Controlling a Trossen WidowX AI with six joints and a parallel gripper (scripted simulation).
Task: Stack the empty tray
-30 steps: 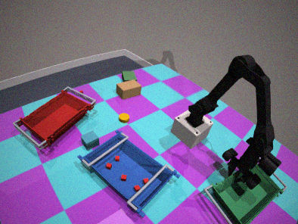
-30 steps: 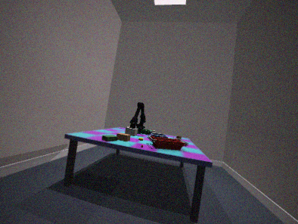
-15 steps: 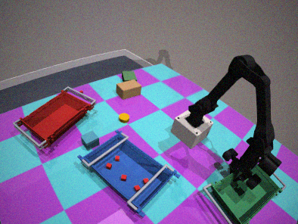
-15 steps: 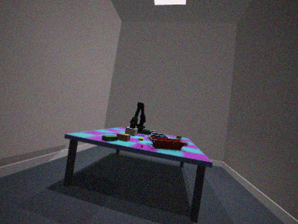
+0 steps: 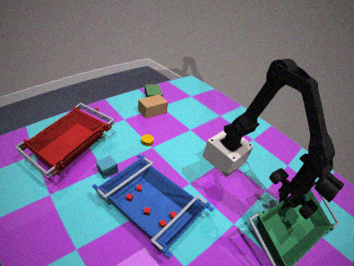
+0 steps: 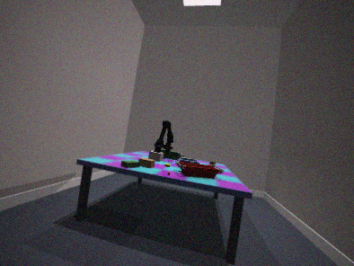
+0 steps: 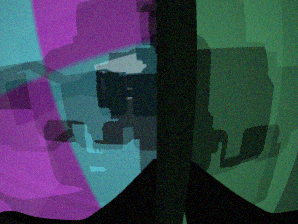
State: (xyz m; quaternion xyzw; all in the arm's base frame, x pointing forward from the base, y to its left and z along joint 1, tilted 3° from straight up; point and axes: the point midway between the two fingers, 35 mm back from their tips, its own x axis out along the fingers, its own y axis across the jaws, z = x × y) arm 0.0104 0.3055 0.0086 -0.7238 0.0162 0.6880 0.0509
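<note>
The loaded blue tray (image 5: 148, 222) holds several small red blocks (image 5: 146, 210). Its two wire bars (image 5: 128, 178) (image 5: 177, 221) lie across its top near the ends. The empty green tray (image 5: 292, 240) (image 6: 172, 155) (image 7: 240, 90) is held up off the table at the right in the top view, with its bars out over its ends. My gripper (image 5: 286, 198) (image 7: 170, 166) points down at the green tray's near side wall. In the wrist view its fingers are closed in on both faces of that wall. The fingertips are dark and partly hidden in the top view.
An empty red tray (image 5: 72, 135) (image 6: 200, 170) stands at the far left, bars out. A teal block (image 5: 107, 166), a yellow disc (image 5: 147, 139), an orange block (image 5: 153, 106) and a green block (image 5: 153, 90) stand around. The arm's white base (image 5: 228, 155) is between the blue tray and table edge.
</note>
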